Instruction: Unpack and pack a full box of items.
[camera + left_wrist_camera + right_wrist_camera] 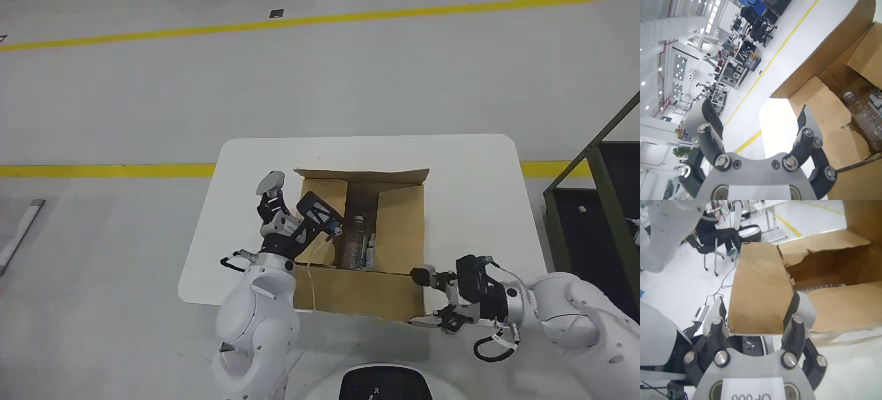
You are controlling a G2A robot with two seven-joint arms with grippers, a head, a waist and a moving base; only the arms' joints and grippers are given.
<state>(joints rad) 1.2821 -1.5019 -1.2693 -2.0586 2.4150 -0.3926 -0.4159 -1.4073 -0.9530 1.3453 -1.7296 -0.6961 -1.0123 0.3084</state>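
Your brown, torn-flapped box (350, 292) holds 1 clear bottle (354, 245); left gripper (755, 106) gapes empty, right gripper (759, 296) straddles a flap (757, 279), unclosed.

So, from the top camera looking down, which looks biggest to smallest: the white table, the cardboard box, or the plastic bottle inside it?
1. white table
2. cardboard box
3. plastic bottle
The gaps between them are plain.

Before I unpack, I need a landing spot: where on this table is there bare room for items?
Widest: table between the box and its right edge. Also the far strip behind the box. Crowded: the box's left side and near right corner, where the jaws sit.
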